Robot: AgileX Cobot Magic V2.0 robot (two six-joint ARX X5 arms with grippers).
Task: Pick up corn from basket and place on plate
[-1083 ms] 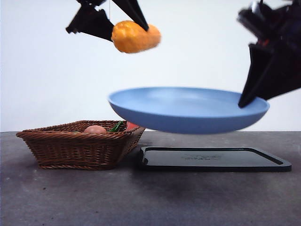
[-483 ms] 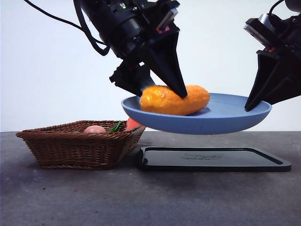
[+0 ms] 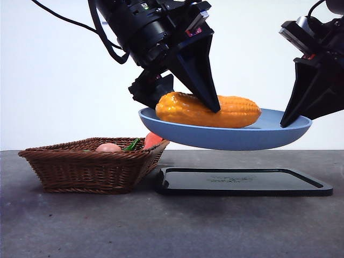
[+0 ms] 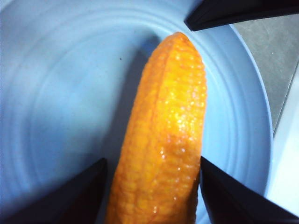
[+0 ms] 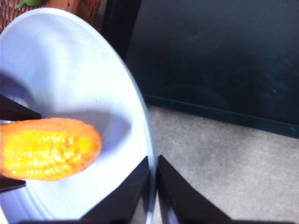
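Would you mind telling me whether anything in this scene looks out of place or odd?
Yes: the plate is not on the table. The right gripper pinches its rim and holds it tilted in the air above the black tray, while the left gripper lays the corn on it.

No readable text, labels, brands or numbers in any view. Only candidate: a faint embossed mark at the centre of the black tray (image 3: 244, 180) in the front view, too small and low-contrast to make out.
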